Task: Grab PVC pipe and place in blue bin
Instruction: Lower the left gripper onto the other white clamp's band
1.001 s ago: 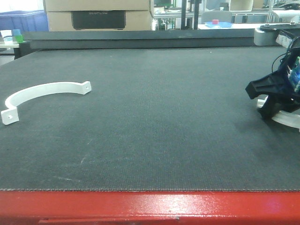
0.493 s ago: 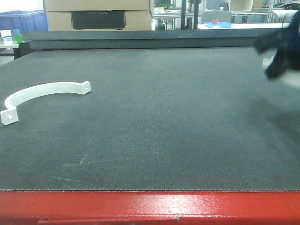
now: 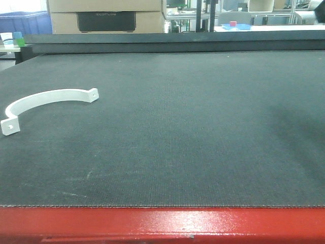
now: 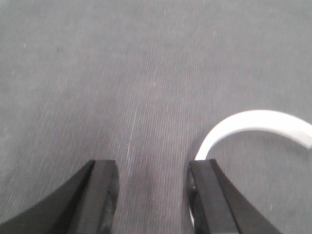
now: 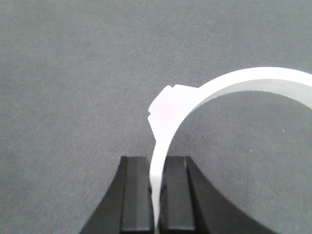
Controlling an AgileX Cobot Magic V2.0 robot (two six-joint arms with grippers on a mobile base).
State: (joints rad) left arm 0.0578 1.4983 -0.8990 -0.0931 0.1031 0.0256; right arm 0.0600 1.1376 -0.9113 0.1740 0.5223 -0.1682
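- The right gripper (image 5: pixel 155 168) has its jaws pinching the white pipe piece (image 5: pixel 234 83) by one end. The curved strip stands out ahead of the jaws, with its flat tab just past them.
- The left gripper (image 4: pixel 152 170) has its jaws spread with nothing between them. It hangs over the mat, and a curved white strip lies just beside its right-hand finger, not touching as far as I can tell.
- The desk (image 3: pixel 162 223) has a red front edge, and the dark mat behind it is bare in the middle.
- On the left of the mat, the other pipe piece (image 3: pixel 48 101) lies flat in the same place as a second ago. It is probably the strip the left wrist view shows.
- The right side has changed. A second ago the right gripper was low on the mat there, closed around a white strip. Half a second ago it was a raised blur near the far right edge. Now the front view shows just a dark bit of the gripper at the top right corner, and not that strip.
- I judge that the pickup is done and the carry has begun, with the drop still to come.
- Beyond the desk at the far left stands a blue bin (image 3: pixel 23 23), so the carry likely has to cross most of the desk.
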